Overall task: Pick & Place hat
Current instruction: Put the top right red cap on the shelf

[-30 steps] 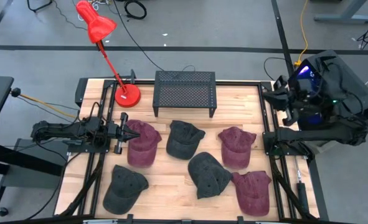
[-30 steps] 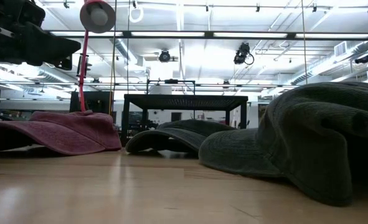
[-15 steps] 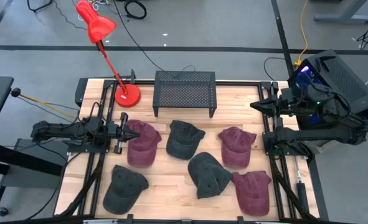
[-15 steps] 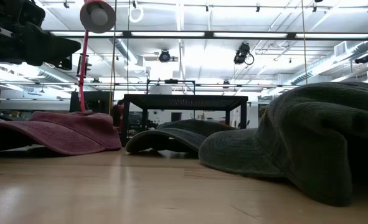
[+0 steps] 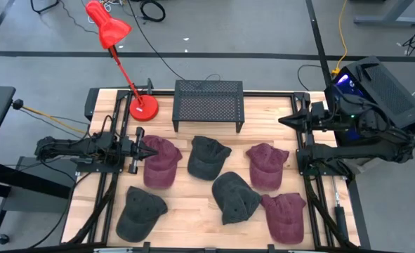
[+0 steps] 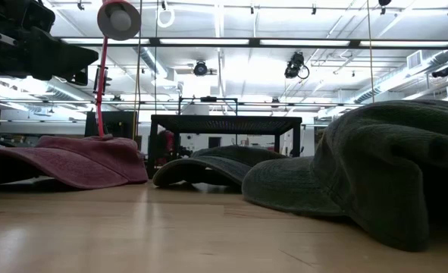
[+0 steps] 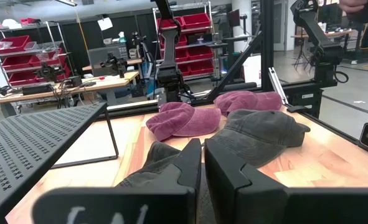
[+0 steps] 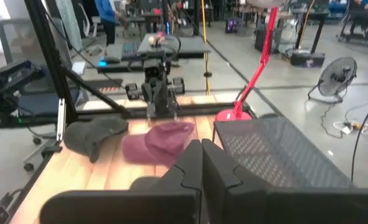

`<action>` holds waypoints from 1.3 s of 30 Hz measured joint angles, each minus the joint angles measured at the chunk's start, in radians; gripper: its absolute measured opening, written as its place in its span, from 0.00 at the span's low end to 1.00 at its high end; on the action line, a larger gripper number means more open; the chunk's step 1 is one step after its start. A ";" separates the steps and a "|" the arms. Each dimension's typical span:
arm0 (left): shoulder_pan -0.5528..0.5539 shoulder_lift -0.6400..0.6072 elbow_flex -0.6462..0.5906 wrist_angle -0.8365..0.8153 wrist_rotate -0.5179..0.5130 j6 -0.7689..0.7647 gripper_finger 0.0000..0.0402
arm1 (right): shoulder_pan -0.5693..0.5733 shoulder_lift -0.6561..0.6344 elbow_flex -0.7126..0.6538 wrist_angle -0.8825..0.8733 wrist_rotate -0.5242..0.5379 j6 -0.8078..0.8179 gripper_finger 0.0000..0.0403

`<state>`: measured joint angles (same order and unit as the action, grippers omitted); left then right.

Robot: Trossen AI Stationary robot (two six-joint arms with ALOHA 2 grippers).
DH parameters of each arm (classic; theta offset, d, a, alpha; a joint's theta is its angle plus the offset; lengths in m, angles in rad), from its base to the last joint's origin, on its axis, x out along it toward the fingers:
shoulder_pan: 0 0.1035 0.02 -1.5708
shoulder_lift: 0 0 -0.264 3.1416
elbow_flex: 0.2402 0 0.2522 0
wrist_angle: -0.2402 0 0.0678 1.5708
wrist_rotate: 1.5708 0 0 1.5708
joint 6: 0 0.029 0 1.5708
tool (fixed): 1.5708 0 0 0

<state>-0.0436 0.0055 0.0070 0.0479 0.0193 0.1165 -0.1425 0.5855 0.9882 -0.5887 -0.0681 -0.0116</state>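
Note:
Several caps lie crown-up on the wooden table, three maroon and three dark grey. My left gripper is shut and hovers level at the left edge of the left maroon cap, above it in the low view. My right gripper is shut and held high over the table's right far part, pointing left. The right maroon cap lies nearer than it. A dark grey cap sits mid-table.
A black mesh stand stands at the far middle, with a red desk lamp to its left. More caps lie near: dark grey and maroon. Bare wood shows along the near edge.
My right gripper has come down and now points level over the table's right far edge. The left arm and the caps have stayed where they were.

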 joint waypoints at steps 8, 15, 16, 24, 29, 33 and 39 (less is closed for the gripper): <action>0.000 0.000 0.000 0.000 0.000 0.000 0.07 | 0.000 0.005 0.000 -0.188 0.000 -0.001 0.01; 0.000 0.000 0.000 0.000 0.000 0.000 0.07 | 0.000 0.025 0.000 -0.328 0.002 -0.006 0.01; 0.000 0.000 0.000 0.000 0.000 0.000 0.07 | 0.000 0.032 0.000 -0.335 0.012 -0.006 0.01; 0.000 0.000 0.000 0.000 0.000 0.000 0.07 | 0.000 0.119 0.000 -0.402 0.102 0.002 0.05; 0.000 0.000 0.000 0.000 0.000 0.000 0.07 | 0.000 0.177 0.000 -0.496 0.105 -0.002 0.11; 0.000 0.000 0.000 0.000 0.000 0.000 0.07 | 0.000 0.183 -0.028 -0.540 0.106 -0.026 0.16; 0.000 0.000 0.000 0.000 0.000 0.000 0.07 | -0.012 0.185 -0.125 -0.536 0.116 -0.031 0.23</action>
<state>-0.0437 0.0052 0.0071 0.0483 0.0194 0.1162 -0.1542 0.7702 0.8631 -1.1243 0.0475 -0.0425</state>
